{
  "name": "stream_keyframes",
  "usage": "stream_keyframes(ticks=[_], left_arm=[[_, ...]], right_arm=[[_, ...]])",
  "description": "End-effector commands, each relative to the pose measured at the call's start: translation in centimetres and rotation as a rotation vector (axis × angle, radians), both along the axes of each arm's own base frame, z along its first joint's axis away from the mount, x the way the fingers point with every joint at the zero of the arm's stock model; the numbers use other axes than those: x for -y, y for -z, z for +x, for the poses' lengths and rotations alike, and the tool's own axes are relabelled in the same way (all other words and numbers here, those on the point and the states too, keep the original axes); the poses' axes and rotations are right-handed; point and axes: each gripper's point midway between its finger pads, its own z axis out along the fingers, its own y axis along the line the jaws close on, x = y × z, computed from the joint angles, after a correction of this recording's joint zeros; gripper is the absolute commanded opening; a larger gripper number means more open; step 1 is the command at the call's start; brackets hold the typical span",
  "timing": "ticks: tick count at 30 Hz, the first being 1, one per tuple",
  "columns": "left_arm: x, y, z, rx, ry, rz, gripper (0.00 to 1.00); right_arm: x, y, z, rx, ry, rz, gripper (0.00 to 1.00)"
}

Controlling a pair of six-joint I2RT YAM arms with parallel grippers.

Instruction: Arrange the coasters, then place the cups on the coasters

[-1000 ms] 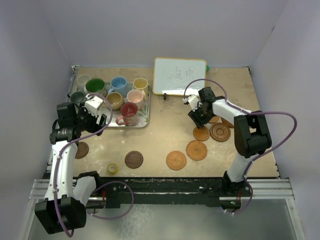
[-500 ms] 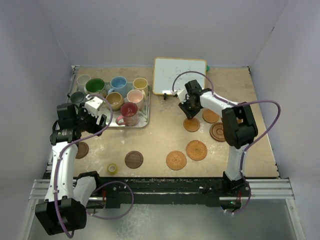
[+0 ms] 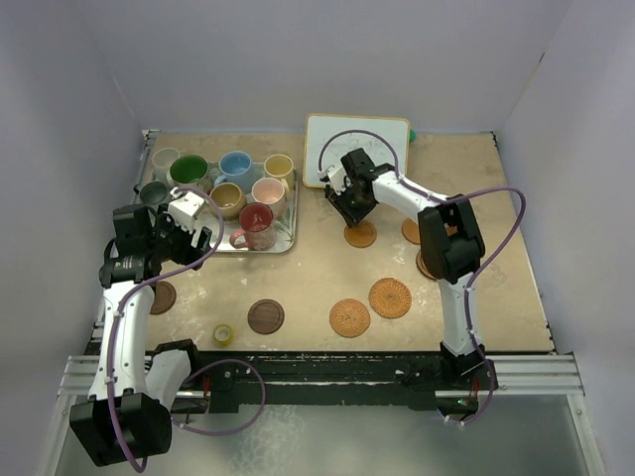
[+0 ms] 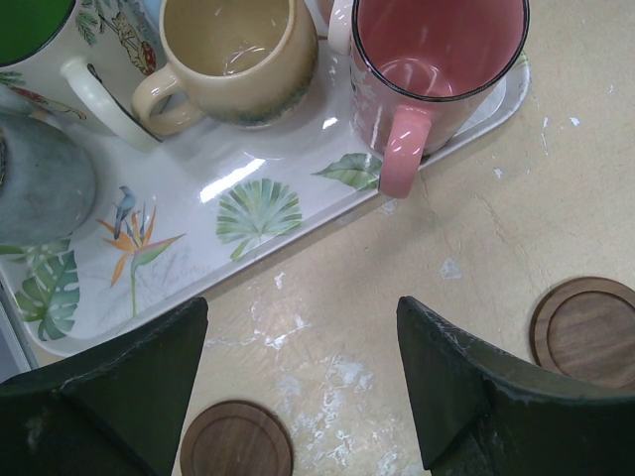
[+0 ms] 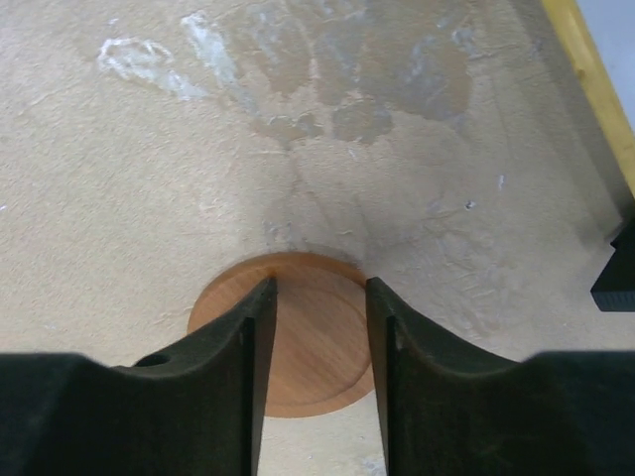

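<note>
My right gripper [image 3: 353, 210] hangs in front of the whiteboard, jaws a little apart, tips low over a smooth light-wood coaster [image 3: 361, 235] lying flat on the table. In the right wrist view the coaster [image 5: 319, 342] shows between the fingers of that gripper [image 5: 319, 286], which grip nothing. My left gripper [image 3: 198, 238] hovers open at the near edge of the tray [image 3: 286, 245], nothing between the jaws of this gripper [image 4: 301, 307]. The cups stand on the tray: red [image 3: 256, 220], pink [image 3: 268, 190], tan [image 3: 228, 197], blue [image 3: 236, 165], green-lined [image 3: 189, 170].
Two woven coasters [image 3: 390, 297] [image 3: 349, 317] lie front right, a dark one [image 3: 266, 316] front centre, a brown one [image 3: 162, 297] at left. Further coasters [image 3: 415, 231] sit partly behind the right arm. A yellow tape roll [image 3: 224, 334] lies near the front edge. The whiteboard [image 3: 357, 151] stands at the back.
My right gripper has travelled left and toward the back, and the light-wood coaster slid along under it from the right-hand group to the table's middle. The left arm has not moved.
</note>
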Motion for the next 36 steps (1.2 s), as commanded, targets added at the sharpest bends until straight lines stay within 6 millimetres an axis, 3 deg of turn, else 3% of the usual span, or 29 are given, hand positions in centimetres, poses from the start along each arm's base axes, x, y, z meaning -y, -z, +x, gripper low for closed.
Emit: stream_keyframes(ticks=[1,6,10,14,18,27,36], left_arm=[[0.3,-1.1,0.6,0.061,0.014,0.0,0.74],[0.3,-1.3,0.8,0.071,0.013,-0.001,0.74],[0.4,-1.4,0.9,0.075,0.016,-0.006,0.74],[0.5,-1.3,0.6,0.071,0.02,-0.01,0.73],[0.4,-1.2,0.3,0.079,0.018,0.0,0.73],[0.3,-1.2,0.1,0.081,0.014,0.008,0.74],[0.3,-1.1,0.1,0.083,0.016,0.008,0.74]], right_arm=[[0.3,-2.8,-1.0,0.011,0.012,0.034,0.48],[3.0,-6.2,-1.2,0.068,0.041,0.049,0.61],[7.2,-7.3,-1.4,0.072,0.107,0.04,0.69],[11.3,-6.8,-1.7,0.037,0.159,0.022,0.81],[14.7,-5.6,-1.5,0.021,0.199,-0.004,0.86],[17.2,-2.3,-0.9,-0.102,0.227,0.014,0.94],[18.9,-1.3,-1.7,-0.163,0.238,0.039,0.88]])
